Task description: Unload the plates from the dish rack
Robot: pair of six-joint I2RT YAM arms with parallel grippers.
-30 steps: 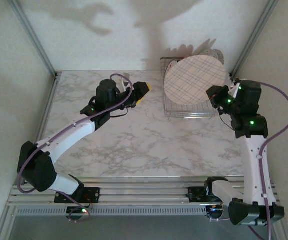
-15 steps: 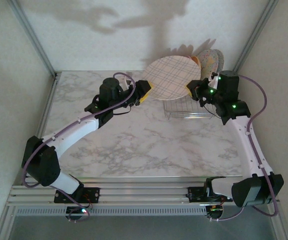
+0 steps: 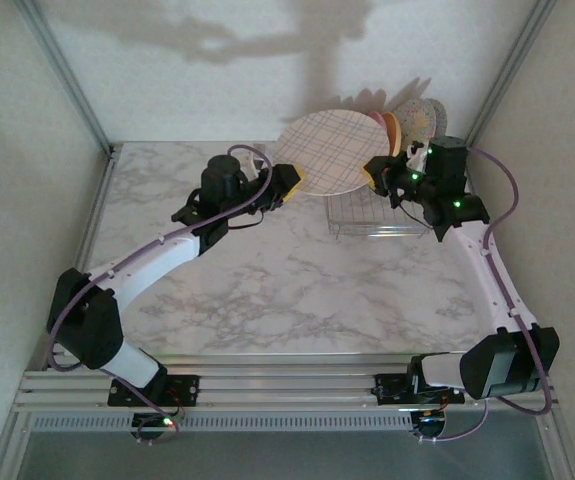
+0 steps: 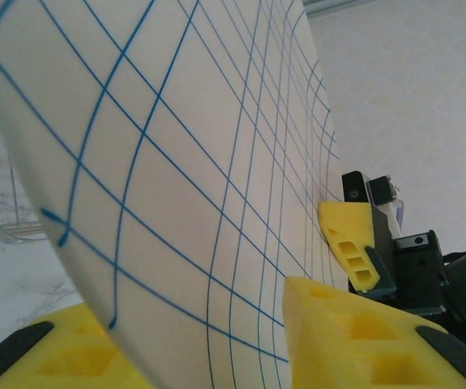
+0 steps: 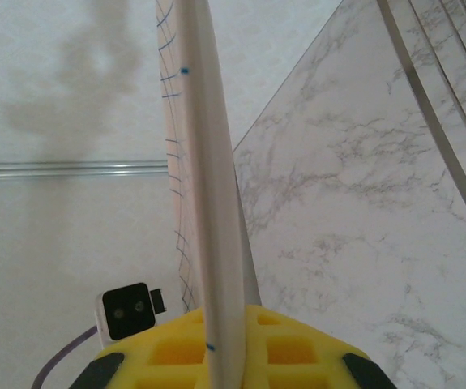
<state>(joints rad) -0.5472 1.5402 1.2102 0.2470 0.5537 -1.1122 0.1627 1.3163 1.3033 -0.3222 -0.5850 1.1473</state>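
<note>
The lined plate [image 3: 329, 152] moved over to the left gripper [image 3: 295, 182], hold unclear; right gripper [image 3: 375, 172] pinches it. Other plates [image 3: 417, 122] wait behind it.

No writing, label, brand, number or sign can be read anywhere. The plate [image 4: 176, 162] carries only a grid of thin blue crossing lines, which is a pattern and not lettering.
</note>
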